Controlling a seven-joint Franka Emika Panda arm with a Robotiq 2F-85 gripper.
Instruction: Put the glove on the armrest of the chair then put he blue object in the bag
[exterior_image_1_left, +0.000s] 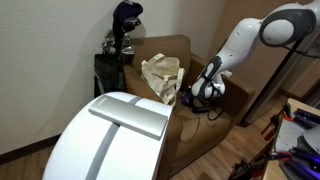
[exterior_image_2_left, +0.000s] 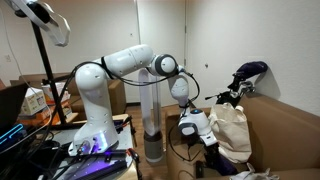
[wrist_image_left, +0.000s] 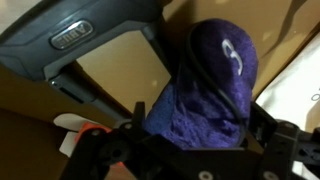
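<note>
In the wrist view my gripper (wrist_image_left: 200, 128) is open around a blue fuzzy cloth object (wrist_image_left: 212, 85) with a white mark, which fills the space between the fingers. In both exterior views the gripper (exterior_image_1_left: 205, 92) (exterior_image_2_left: 196, 127) hangs low over the brown chair (exterior_image_1_left: 180, 120) (exterior_image_2_left: 285, 125), close to the cream bag (exterior_image_1_left: 160, 76) (exterior_image_2_left: 233, 130) that stands on the seat. I cannot make out a separate glove in any view.
A dark golf bag with covered clubs (exterior_image_1_left: 120, 40) (exterior_image_2_left: 243, 80) stands behind the chair. A large white rounded object (exterior_image_1_left: 115, 135) fills the foreground. A grey post (exterior_image_2_left: 152, 120) and desk clutter (exterior_image_2_left: 40, 110) sit near the robot base.
</note>
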